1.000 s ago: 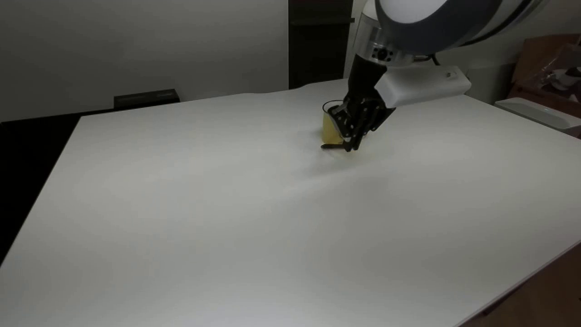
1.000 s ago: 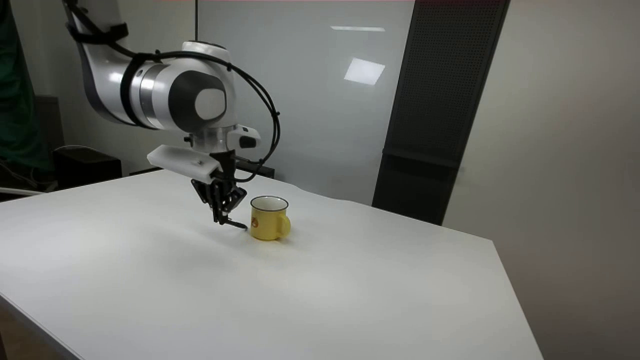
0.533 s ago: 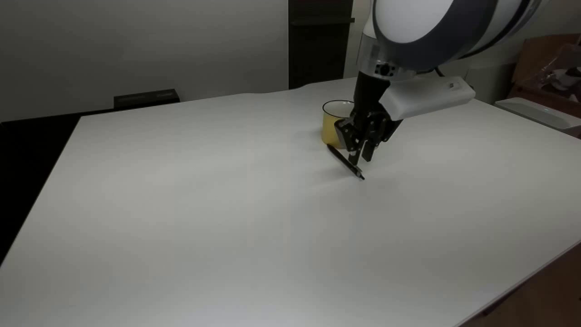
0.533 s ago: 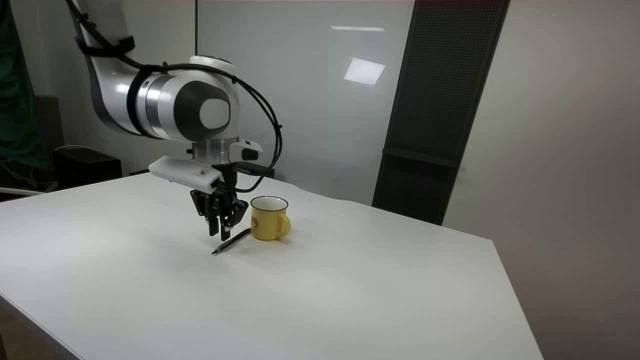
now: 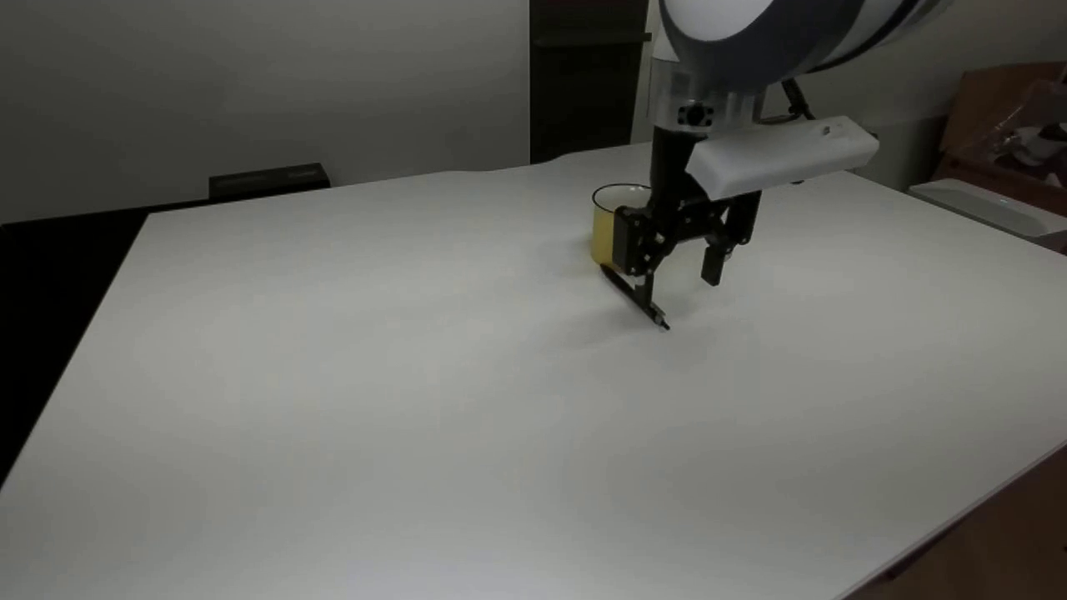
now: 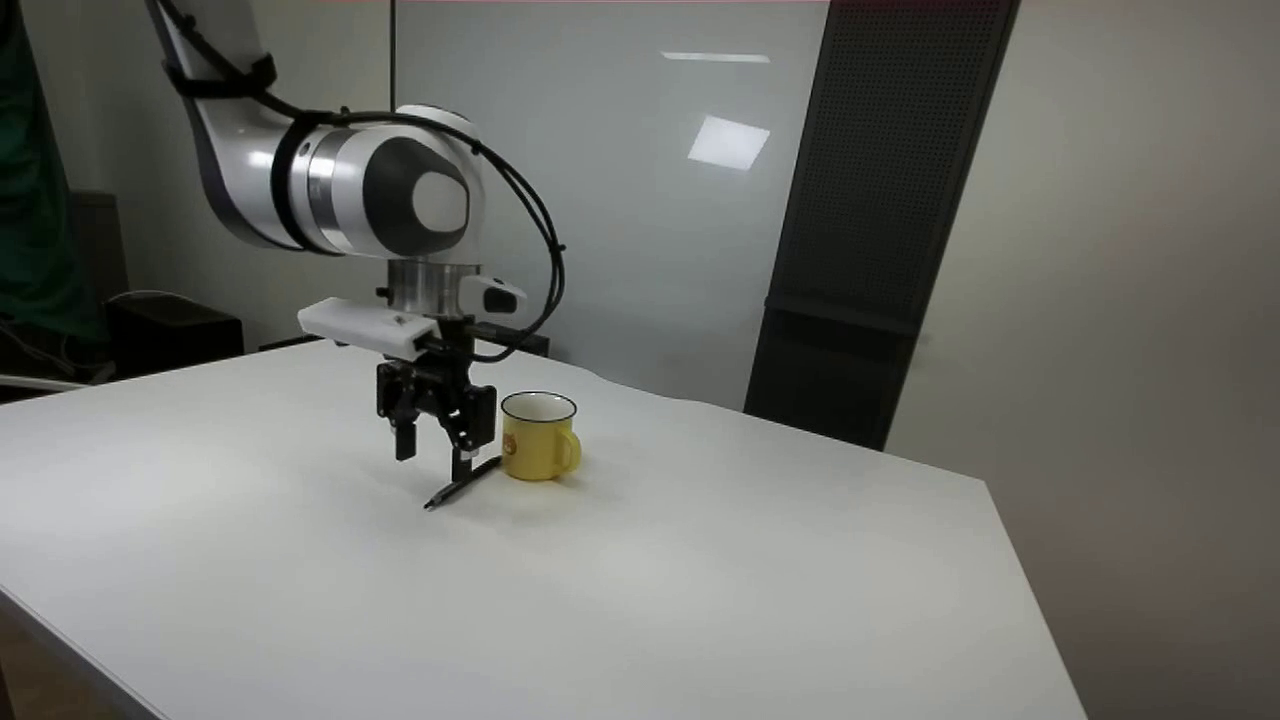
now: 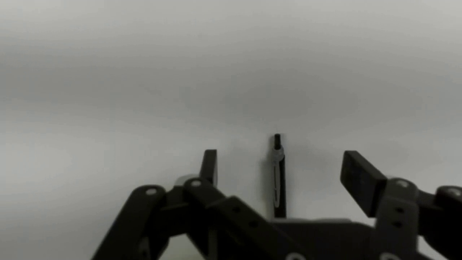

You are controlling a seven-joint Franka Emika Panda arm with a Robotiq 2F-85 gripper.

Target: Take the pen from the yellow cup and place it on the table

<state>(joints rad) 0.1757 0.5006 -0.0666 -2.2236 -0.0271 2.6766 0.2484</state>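
The black pen (image 6: 440,497) with a silver clip lies flat on the white table (image 6: 650,600), beside the yellow cup (image 6: 535,445). One pen end is close to the cup's base; whether they touch I cannot tell. The cup stands upright, partly hidden behind my gripper in an exterior view (image 5: 604,237). My gripper (image 7: 281,169) stands open above the pen (image 7: 282,191), whose clip end shows between the spread fingers (image 7: 361,180), apart from both. The pen's other end is hidden in the wrist view. In both exterior views one finger overlaps the pen in the picture.
A black cable (image 6: 540,220) loops off the arm on the cup's side. Beyond the table's far edge sits a dark box (image 5: 268,182) by the wall. A pale tray-like object (image 5: 992,208) stands past another edge.
A second ago the gripper was shut on the pen. It let go, and the pen dropped flat onto the table. The fingers have since spread wide and the gripper has risen slightly.
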